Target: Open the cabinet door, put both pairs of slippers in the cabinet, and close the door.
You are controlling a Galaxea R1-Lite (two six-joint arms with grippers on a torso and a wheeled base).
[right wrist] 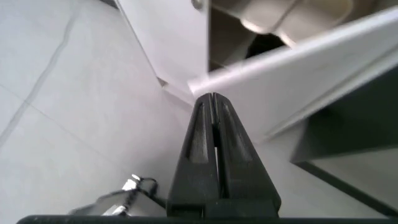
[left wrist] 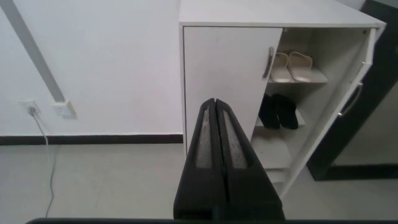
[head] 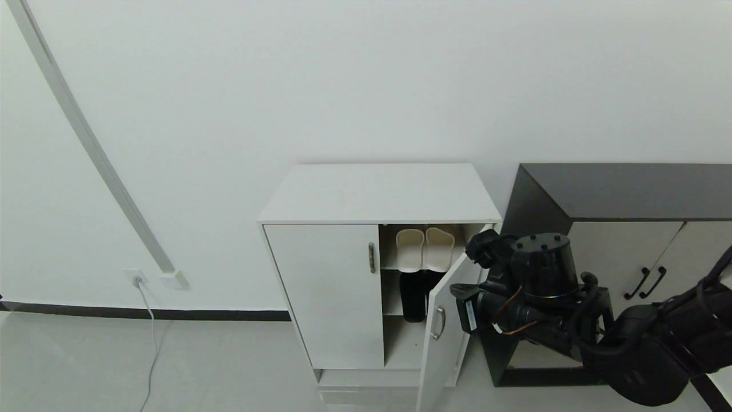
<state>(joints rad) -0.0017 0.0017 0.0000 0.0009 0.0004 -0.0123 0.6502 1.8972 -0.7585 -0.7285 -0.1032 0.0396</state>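
Note:
The white cabinet [head: 377, 194] has its left door [head: 326, 292] closed and its right door [head: 443, 343] swung partly open. A beige pair of slippers [head: 424, 250] lies on the upper shelf, with a black pair [head: 413, 297] on the shelf below. My right gripper [head: 479, 247] is shut and empty, its tip [right wrist: 213, 96] at the outer face of the open door [right wrist: 298, 68] near its top edge. My left gripper [left wrist: 215, 101] is shut and empty, held back from the cabinet in front of the closed left door [left wrist: 227, 74]. Both pairs show again on their shelves: beige slippers [left wrist: 291, 65], black slippers [left wrist: 278, 111].
A dark sideboard [head: 623, 189] stands against the wall just right of the cabinet, close behind the open door. A wall socket with a hanging cable [head: 137, 280] is at the left. Bare grey floor [head: 200, 366] stretches left of the cabinet.

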